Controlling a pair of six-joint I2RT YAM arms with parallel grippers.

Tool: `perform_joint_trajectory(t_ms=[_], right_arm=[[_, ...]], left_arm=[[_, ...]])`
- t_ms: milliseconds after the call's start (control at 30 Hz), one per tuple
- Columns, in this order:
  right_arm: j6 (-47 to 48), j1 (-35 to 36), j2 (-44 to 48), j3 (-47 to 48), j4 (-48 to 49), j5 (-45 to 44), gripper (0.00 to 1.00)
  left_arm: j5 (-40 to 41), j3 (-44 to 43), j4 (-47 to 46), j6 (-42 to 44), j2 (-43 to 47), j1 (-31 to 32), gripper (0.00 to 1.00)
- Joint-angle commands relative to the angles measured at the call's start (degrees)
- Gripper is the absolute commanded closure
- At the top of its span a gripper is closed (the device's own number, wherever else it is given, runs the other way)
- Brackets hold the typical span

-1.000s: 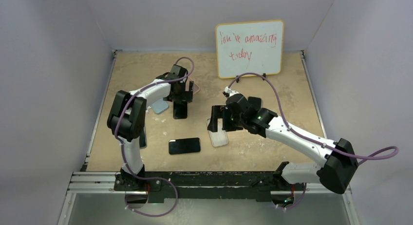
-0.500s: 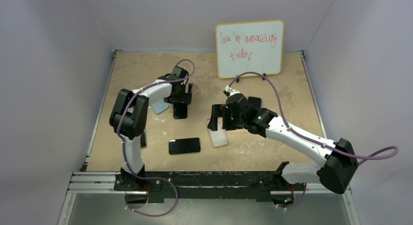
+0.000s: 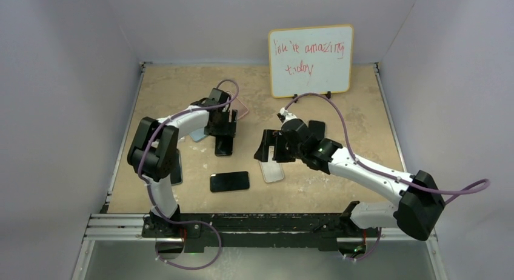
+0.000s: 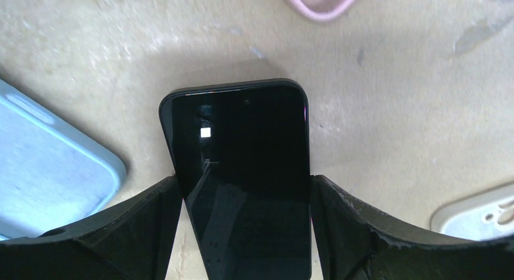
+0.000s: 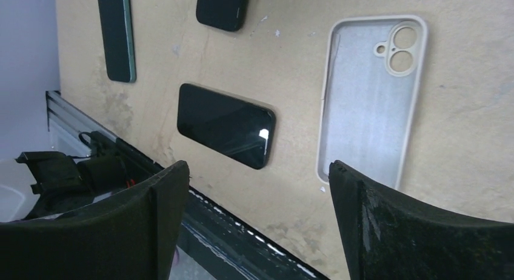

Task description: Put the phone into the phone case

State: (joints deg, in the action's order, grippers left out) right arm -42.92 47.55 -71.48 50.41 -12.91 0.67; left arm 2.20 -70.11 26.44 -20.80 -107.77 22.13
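Observation:
My left gripper (image 4: 245,184) is shut on a black phone (image 4: 242,165), one finger on each long edge, screen towards the camera. In the top view this gripper (image 3: 222,132) and phone (image 3: 223,145) are left of centre. A clear whitish phone case (image 5: 370,98) lies open side up on the table, and shows in the top view (image 3: 272,170). My right gripper (image 5: 257,168) is open and empty above the case's left side, and shows in the top view (image 3: 267,148).
A second black phone (image 3: 230,181) lies near the front. A dark phone or case (image 3: 177,171) lies by the left arm. A light blue case (image 4: 48,165) and a pink case (image 4: 321,1) lie near the held phone. A whiteboard (image 3: 310,60) stands at the back.
My left gripper has moved a little towards the front of the table with the phone in it. My right gripper has shifted slightly left over the clear case.

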Motion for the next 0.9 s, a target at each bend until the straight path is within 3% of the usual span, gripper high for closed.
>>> perform_joint_trajectory(t_ms=[0,300,867], right_arm=[[-6.24,-0.09,-2.36,-2.83,8.93,4.02,0.19],[-16.74,-0.09,-4.71,-11.65,26.41,2.20,0.46],[-18.18,2.05,-22.16,-3.63,32.58,3.93,0.49]], left_arm=[[-7.35,4.17,-0.92,-3.20,5.14,-0.33,0.31],[-17.38,10.39,-7.53,-9.12,10.28,-0.42,0.36],[-25.75,18.70,-16.28,-14.56,14.81,-0.42,0.39]])
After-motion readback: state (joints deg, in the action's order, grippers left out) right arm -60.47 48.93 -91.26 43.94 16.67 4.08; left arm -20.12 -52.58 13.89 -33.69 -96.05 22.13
